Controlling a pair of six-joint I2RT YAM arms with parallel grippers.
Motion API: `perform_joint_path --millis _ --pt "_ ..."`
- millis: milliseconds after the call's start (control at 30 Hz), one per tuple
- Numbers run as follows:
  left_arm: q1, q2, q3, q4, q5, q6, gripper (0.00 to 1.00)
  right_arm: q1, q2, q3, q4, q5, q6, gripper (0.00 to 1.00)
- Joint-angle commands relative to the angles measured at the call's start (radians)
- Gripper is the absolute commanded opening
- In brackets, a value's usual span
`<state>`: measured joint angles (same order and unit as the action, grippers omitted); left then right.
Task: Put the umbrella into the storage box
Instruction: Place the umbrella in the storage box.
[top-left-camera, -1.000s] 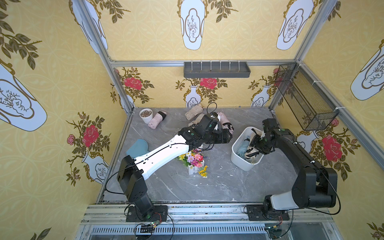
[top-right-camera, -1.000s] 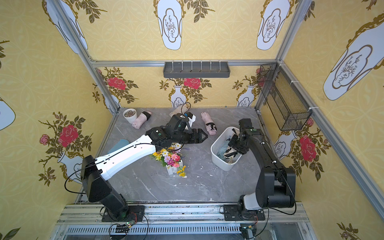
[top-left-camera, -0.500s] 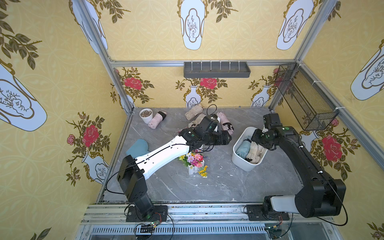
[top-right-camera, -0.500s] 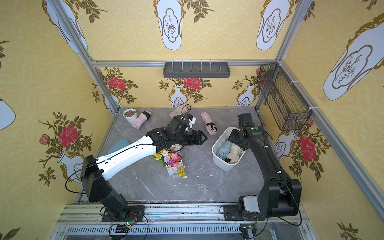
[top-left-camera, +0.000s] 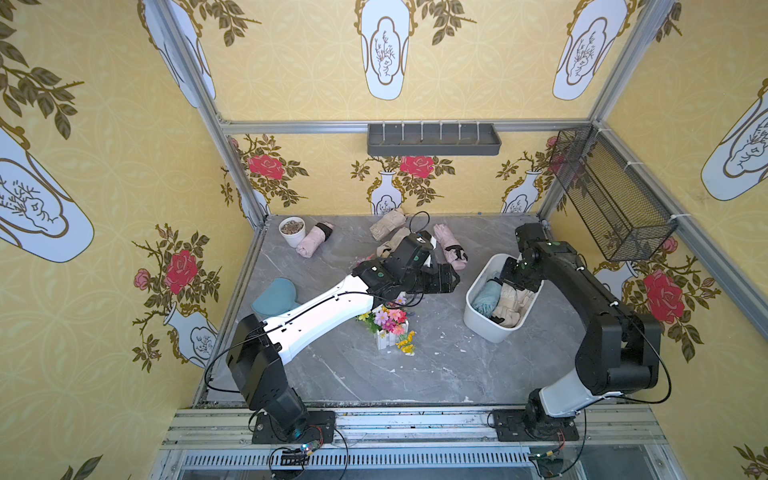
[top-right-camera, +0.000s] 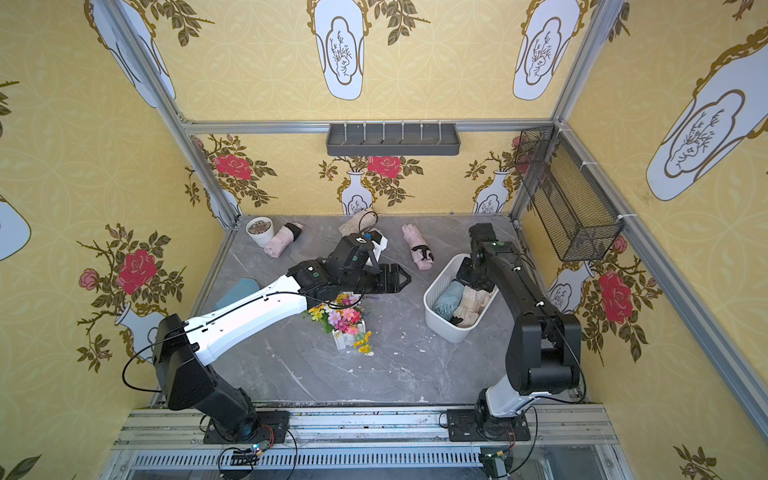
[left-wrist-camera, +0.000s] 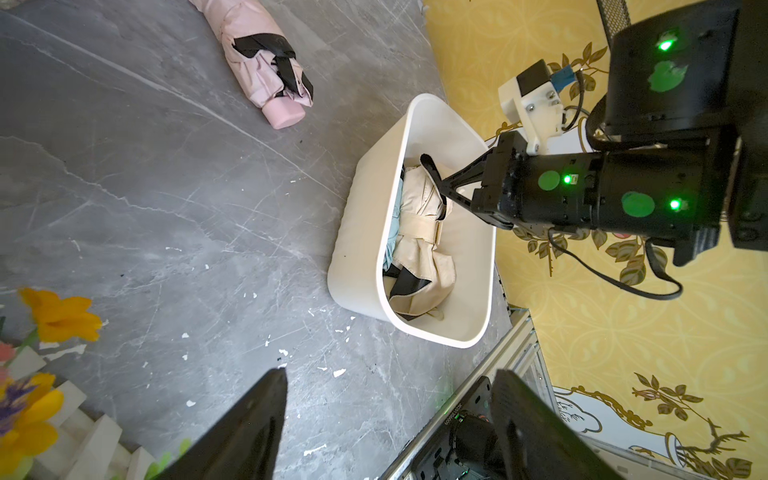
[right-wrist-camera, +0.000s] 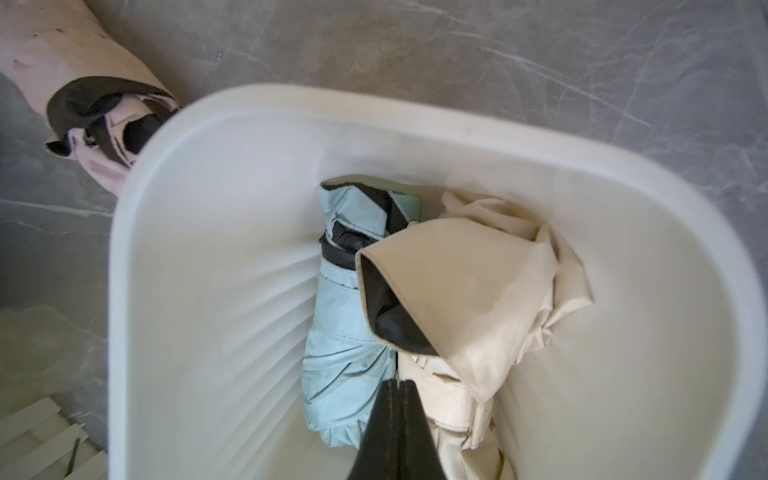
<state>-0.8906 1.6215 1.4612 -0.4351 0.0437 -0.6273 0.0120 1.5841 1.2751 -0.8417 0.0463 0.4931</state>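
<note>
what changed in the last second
The right gripper let go of the cream umbrella in the storage box and closed empty. The left gripper stayed open above the table; the cream umbrella settled beside the blue one in the box.

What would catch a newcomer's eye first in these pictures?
At the right of the table, the white storage box holds a pale blue umbrella and a cream umbrella side by side, the shut right pincer above them. Mid-table, the open left pincer hangs near a flower bouquet.
</note>
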Motion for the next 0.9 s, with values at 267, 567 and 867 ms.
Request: perform_joint_path --millis 267,567,867 --pt "0.002 -0.001 -0.008 0.013 -0.014 0.011 0.83 -0.002 0.152 0.008 -0.018 0.1 0.002 0.0" --pt "0.004 0.003 -0.008 0.0 -0.01 0.017 0.83 -0.002 0.178 -0.006 0.016 0.089 0.013 0.0" --pt "0.023 -0.032 -0.031 -0.022 -0.028 0.022 0.84 0.051 -0.018 0.073 -0.025 0.046 -0.01 0.68"
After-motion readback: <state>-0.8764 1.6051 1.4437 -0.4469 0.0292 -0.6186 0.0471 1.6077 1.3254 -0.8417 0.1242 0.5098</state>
